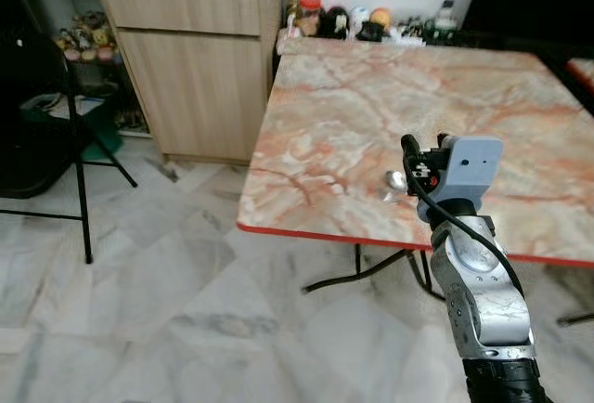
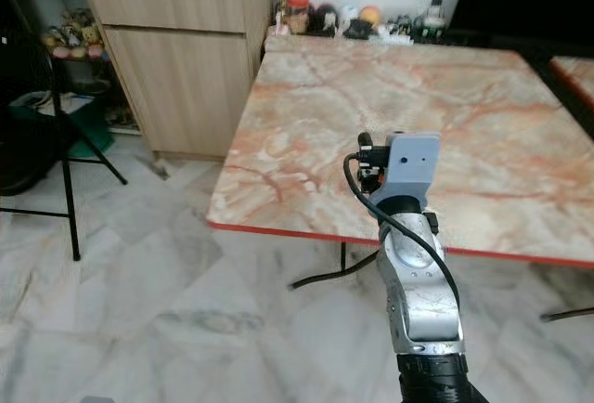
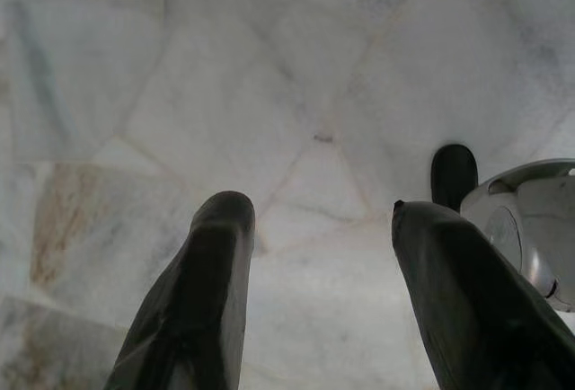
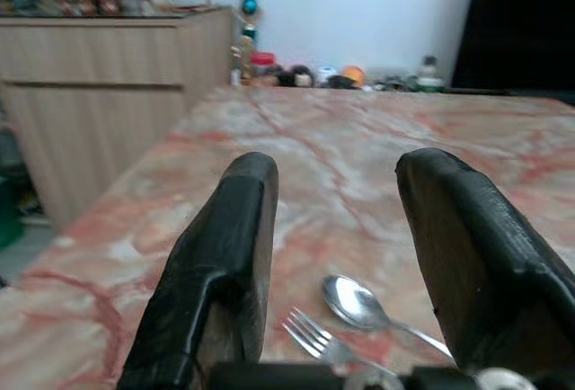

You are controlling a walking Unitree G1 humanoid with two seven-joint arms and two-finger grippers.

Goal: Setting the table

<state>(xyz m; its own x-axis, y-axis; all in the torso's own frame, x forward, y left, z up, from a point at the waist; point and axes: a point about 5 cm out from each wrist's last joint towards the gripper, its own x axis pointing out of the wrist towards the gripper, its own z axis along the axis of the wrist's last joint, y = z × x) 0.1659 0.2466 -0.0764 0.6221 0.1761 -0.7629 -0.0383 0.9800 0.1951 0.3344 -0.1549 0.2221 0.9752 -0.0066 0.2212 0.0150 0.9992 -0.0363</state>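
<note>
A marble-patterned table (image 1: 371, 97) with a red edge stands before me. My right arm's wrist (image 1: 469, 166) is raised over its near edge. A metal spoon (image 4: 359, 305) and a fork (image 4: 314, 338) lie side by side on the tabletop, just beyond and between the fingers of my right gripper (image 4: 332, 255), which is open and holds nothing. The spoon's bowl (image 1: 396, 180) peeks out left of the wrist. My left gripper (image 3: 314, 291) hangs open over the pale marble floor.
A wooden cabinet (image 1: 195, 59) stands left of the table. A black folding chair (image 1: 56, 143) is at the far left. Jars and small items (image 1: 362, 22) line the table's far edge. A second table's corner (image 1: 583, 69) shows at the right.
</note>
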